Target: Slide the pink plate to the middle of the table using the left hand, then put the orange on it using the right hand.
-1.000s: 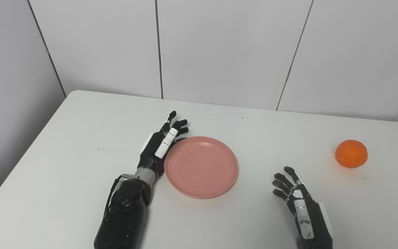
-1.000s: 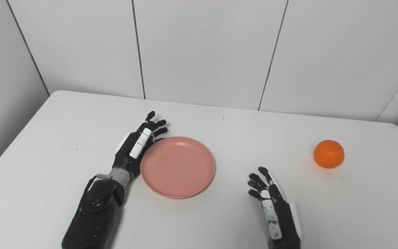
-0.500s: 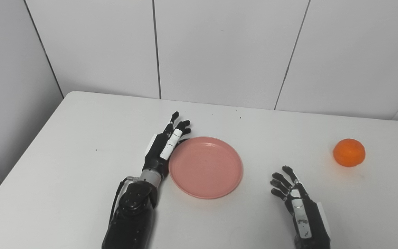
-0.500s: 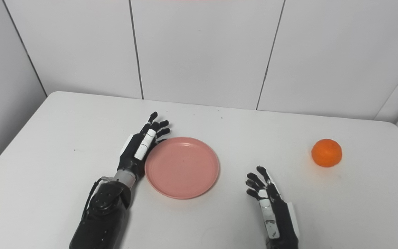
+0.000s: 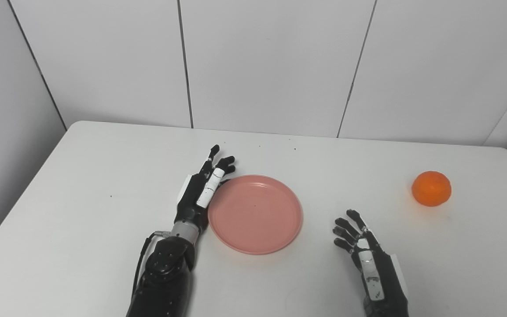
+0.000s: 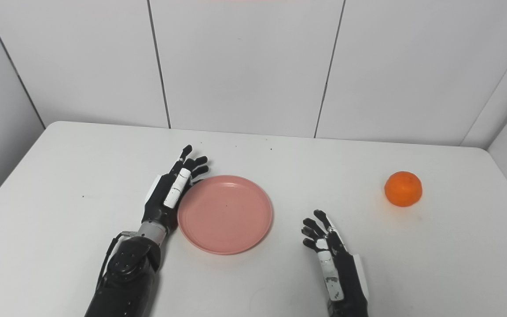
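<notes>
White table (image 5: 82,176) bearing a pink plate (image 5: 255,214) near its middle and an orange (image 5: 431,189) well apart toward its right edge.

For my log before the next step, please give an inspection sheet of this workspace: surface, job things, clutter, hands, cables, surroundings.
Surface: white table, a few small dark specks near its far edge.
Job things: pink plate flat near the middle, nothing on it; orange on the table at the right, apart from both hands.
Clutter: nothing seen.
Hands: left hand open, lying against the plate's left rim; right hand open, holding nothing, between plate and orange.
Cables: thin black cable at the left wrist.
Surroundings: white panelled walls behind and at the sides.
</notes>
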`<action>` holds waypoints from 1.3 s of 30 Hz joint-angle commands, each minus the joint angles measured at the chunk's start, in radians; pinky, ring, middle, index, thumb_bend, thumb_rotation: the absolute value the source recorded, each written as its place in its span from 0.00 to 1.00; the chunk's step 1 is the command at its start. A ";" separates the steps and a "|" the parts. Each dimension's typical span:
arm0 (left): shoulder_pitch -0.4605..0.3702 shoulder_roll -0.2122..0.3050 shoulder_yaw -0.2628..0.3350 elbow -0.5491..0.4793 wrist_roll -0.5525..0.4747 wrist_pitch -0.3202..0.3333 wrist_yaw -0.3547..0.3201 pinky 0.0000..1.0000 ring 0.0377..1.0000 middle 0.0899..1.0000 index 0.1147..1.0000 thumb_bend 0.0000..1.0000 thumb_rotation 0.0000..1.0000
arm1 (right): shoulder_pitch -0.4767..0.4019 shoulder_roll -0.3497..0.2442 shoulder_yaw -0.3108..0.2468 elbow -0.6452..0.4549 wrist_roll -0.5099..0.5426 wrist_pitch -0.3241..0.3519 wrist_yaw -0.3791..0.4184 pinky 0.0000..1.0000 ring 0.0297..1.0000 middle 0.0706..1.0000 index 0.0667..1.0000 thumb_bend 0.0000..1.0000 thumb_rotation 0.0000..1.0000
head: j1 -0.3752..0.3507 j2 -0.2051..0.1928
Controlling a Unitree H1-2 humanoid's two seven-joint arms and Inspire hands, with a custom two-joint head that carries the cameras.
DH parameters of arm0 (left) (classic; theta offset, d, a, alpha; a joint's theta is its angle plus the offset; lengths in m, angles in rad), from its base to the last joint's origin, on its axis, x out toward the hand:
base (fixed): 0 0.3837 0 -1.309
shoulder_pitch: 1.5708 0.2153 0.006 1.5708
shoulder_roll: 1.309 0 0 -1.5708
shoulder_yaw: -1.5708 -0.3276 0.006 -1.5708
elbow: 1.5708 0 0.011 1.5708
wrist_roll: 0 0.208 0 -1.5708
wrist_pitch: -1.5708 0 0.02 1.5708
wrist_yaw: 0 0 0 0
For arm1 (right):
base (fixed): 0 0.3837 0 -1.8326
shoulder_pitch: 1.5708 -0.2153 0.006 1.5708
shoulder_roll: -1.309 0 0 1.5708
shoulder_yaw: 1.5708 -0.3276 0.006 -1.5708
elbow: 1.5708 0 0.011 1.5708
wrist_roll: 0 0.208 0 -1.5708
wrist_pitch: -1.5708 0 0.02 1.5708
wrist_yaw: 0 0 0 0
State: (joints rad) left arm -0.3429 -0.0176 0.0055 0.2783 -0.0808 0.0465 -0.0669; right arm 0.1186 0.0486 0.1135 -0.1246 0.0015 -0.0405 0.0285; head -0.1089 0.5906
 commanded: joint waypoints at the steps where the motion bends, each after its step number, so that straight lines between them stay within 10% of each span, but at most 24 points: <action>1: 0.015 -0.006 -0.010 0.006 0.008 0.031 0.001 0.75 0.85 0.86 0.97 0.78 0.81 | 0.055 0.026 0.031 0.047 0.002 0.066 0.011 0.80 0.82 0.81 0.88 0.78 0.93 | 0.001 0.000; 39: -0.016 -0.023 -0.060 -0.008 0.076 0.071 0.051 0.75 0.83 0.84 0.93 0.75 0.80 | 0.057 0.057 0.058 0.051 -0.043 0.054 -0.036 0.77 0.80 0.80 0.87 0.72 0.92 | -0.092 -0.004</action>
State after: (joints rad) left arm -0.3398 -0.0222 -0.0404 0.2601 -0.0156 0.0694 -0.0134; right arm 0.1296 0.0814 0.1450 -0.1284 -0.0527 -0.0403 -0.0275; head -0.2025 0.5860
